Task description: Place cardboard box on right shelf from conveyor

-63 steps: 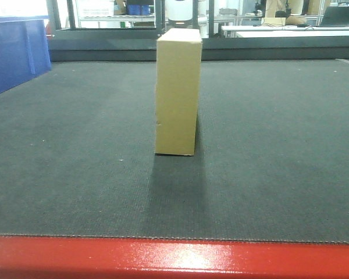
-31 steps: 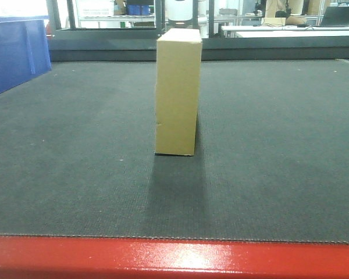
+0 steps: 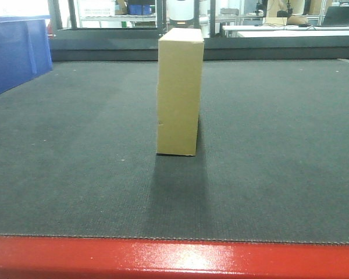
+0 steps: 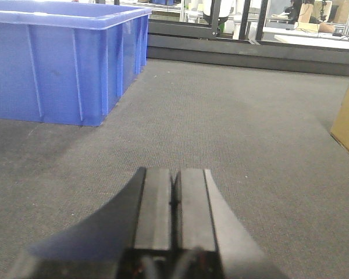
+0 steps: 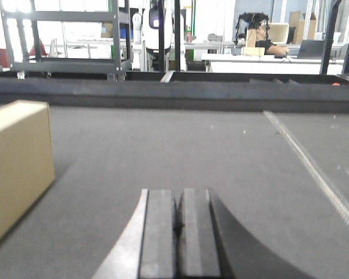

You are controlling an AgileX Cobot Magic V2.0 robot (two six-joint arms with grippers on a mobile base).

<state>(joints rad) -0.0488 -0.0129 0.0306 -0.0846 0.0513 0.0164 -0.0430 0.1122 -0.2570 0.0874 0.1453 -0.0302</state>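
**Box (image 3: 177,93) upright on belt (image 3: 75,174); both pincers closed**

Only the front view gives me the whole box. It stands on end at mid-belt, narrow face toward the camera, its shadow running toward the red edge (image 3: 174,258). The left wrist view catches just a lower corner at its right border. The right wrist view shows one end at its left border, the rest cut off.

The front view clips the bin (image 4: 58,64), while the left wrist view shows its ribbed blue plastic wall and rim.

Left gripper (image 4: 174,203): pads pressed together, holding nothing. Right gripper (image 5: 177,232): likewise.

The box is smooth tan cardboard, and the belt is dark grey woven fabric. The background furniture includes white tables and metal racks.
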